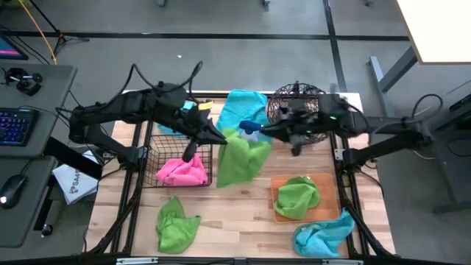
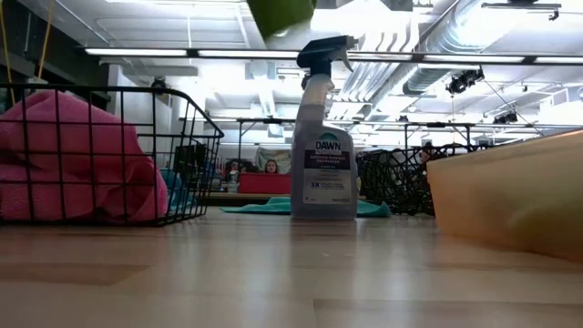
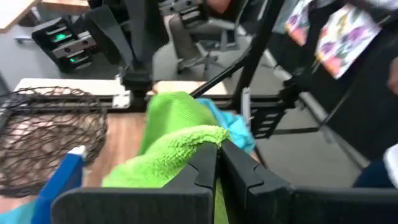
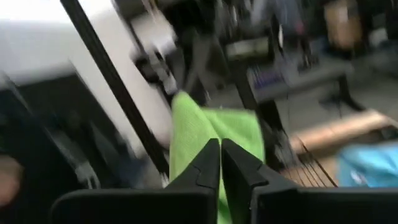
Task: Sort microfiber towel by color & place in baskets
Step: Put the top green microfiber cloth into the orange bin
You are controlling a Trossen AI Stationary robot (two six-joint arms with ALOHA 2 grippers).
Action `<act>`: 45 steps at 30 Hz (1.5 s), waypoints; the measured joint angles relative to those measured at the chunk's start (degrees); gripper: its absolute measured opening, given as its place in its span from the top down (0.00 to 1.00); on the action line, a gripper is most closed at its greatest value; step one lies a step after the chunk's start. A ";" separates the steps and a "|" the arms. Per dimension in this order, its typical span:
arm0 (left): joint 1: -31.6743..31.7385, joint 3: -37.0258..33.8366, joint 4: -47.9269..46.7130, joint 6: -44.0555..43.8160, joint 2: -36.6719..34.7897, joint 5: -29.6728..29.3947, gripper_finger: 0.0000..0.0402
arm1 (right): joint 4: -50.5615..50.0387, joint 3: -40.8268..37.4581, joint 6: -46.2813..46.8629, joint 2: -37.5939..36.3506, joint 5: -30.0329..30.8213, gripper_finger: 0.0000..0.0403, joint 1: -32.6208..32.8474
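A lime green microfiber towel [image 1: 239, 160] hangs in the air over the middle of the table, and its lower end [image 2: 281, 13] shows at the top of the low view. My left gripper [image 1: 222, 138] is shut on its upper edge, my right gripper close by but not holding it. The square black wire basket [image 1: 158, 143] holds a pink towel [image 1: 181, 171]. The orange tray [image 1: 331, 202] holds a green towel [image 1: 297, 197]. The round brown wire bowl [image 1: 294, 103] stands at the far side. My left gripper [image 3: 217, 158] pinches the towel's upper edge [image 3: 186, 146] between its two fingers, coming from the table's left. The cloth bunches over the fingers and hangs clear of the table. My right gripper [image 4: 219, 158] is near the towel with nothing between its two fingers, coming from the table's right. The towel hangs below, lifted clear.
A Dawn spray bottle [image 2: 323, 137] stands mid-table just behind the hanging towel. A blue towel [image 1: 243, 110] lies at the far side, another blue towel [image 1: 324, 234] at the near right corner, and a green towel [image 1: 176, 224] near left. Black frame bars run along both table sides.
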 joint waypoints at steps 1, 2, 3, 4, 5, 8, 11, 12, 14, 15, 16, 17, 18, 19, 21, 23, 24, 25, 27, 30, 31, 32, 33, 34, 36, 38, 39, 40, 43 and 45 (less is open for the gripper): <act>-0.27 0.00 -0.32 0.61 0.00 -1.29 1.00 | -4.83 3.52 -1.73 2.14 -0.98 0.93 0.08; -0.49 0.00 -0.38 1.07 -0.08 -2.67 1.00 | -9.17 6.98 -3.27 4.02 -1.74 0.90 0.32; -0.76 0.02 -0.40 1.65 -0.17 -4.08 1.00 | -12.60 10.37 -5.05 5.82 -2.09 0.87 0.63; -0.89 0.02 -0.42 2.24 -0.22 -5.21 1.00 | -15.57 13.52 -6.74 7.44 -2.23 0.83 1.07; -1.07 0.02 -0.45 2.79 -0.41 -6.02 1.00 | -18.48 16.52 -8.45 8.92 -2.24 0.78 1.47; -1.37 0.02 -0.32 4.38 -0.50 -7.44 1.00 | -24.92 24.23 -13.18 13.42 -0.99 0.64 2.72; -1.37 0.02 -0.29 5.47 -0.52 -7.69 1.00 | -29.42 30.41 -19.08 17.75 2.18 0.49 3.71; -1.37 0.02 -0.29 5.82 -0.42 -7.72 1.00 | -30.54 32.34 -20.83 18.96 3.49 0.45 3.93; -1.37 0.02 -0.31 6.33 -0.30 -7.72 1.00 | -32.53 36.03 -23.80 21.10 6.29 0.37 4.01; -1.37 0.02 -0.31 6.42 -0.28 -7.74 1.00 | -33.46 37.68 -24.82 22.05 7.55 0.34 4.07; -1.37 0.02 -0.29 6.43 -0.29 -7.76 1.00 | -34.48 39.17 -25.38 23.04 8.28 0.31 4.13; -1.37 0.02 -0.27 6.43 -0.31 -7.76 1.00 | -35.38 40.49 -25.67 23.99 8.44 0.29 4.10; -1.37 0.02 -0.24 6.44 -0.32 -7.78 1.00 | -36.15 41.59 -25.69 24.91 8.52 0.27 4.10; -1.37 0.02 -0.23 6.45 -0.32 -7.88 1.00 | -36.79 42.51 -25.68 25.78 8.16 0.26 4.11; -1.37 0.02 -0.24 6.49 -0.30 -8.47 1.00 | -37.43 43.94 -25.23 27.15 6.36 0.24 4.14; -1.37 0.02 -0.23 7.25 -0.30 -8.76 1.00 | -37.45 44.67 -25.12 28.13 4.83 0.24 4.16; -1.37 0.02 -0.22 7.93 -0.30 -8.77 1.00 | -37.50 44.71 -25.10 28.46 4.64 0.24 4.18; -1.37 0.02 -0.20 8.47 -0.30 -8.79 1.00 | -37.48 44.74 -25.10 28.88 4.61 0.24 4.19; -1.37 0.02 0.01 8.99 -0.30 -8.92 1.00 | -37.61 44.74 -25.07 29.64 4.60 0.24 4.17; -1.37 0.02 0.89 9.02 -0.30 -9.88 1.00 | -37.59 44.75 -23.77 30.21 4.60 0.24 4.15; -1.37 0.02 1.30 9.02 -0.30 -10.49 1.00 | -37.56 44.76 -23.34 30.28 4.60 0.25 4.14; -1.37 0.02 1.78 8.97 -0.30 -10.89 1.00 | -37.62 44.75 -23.25 30.29 4.58 0.27 4.15; -1.37 0.02 2.10 8.93 -0.30 -11.30 1.00 | -37.82 44.76 -23.26 30.30 4.59 0.30 4.18; -1.37 0.02 2.37 8.90 -0.30 -11.89 1.00 | -37.97 44.76 -23.24 30.31 4.60 0.35 4.33; -1.37 0.02 2.88 8.22 -0.30 -14.14 0.99 | -37.95 44.76 -23.24 30.33 4.60 0.50 4.73; -1.37 0.02 2.82 7.77 -0.30 -16.91 0.98 | -37.93 44.75 -23.24 30.33 4.63 0.71 5.29; -1.38 0.02 2.72 7.74 -0.30 -17.66 0.96 | -37.93 44.76 -23.24 30.33 4.66 0.84 5.49; -1.40 0.02 2.73 7.79 -0.30 -18.05 0.95 | -37.96 44.76 -23.30 30.33 4.68 0.91 5.65; -1.33 0.02 3.10 7.83 -0.47 -18.75 0.89 | -39.01 44.76 -22.92 30.24 4.39 0.94 5.76; -1.31 0.11 2.15 7.83 -0.78 -19.04 0.83 | -41.56 44.74 -23.09 29.61 4.23 0.97 5.76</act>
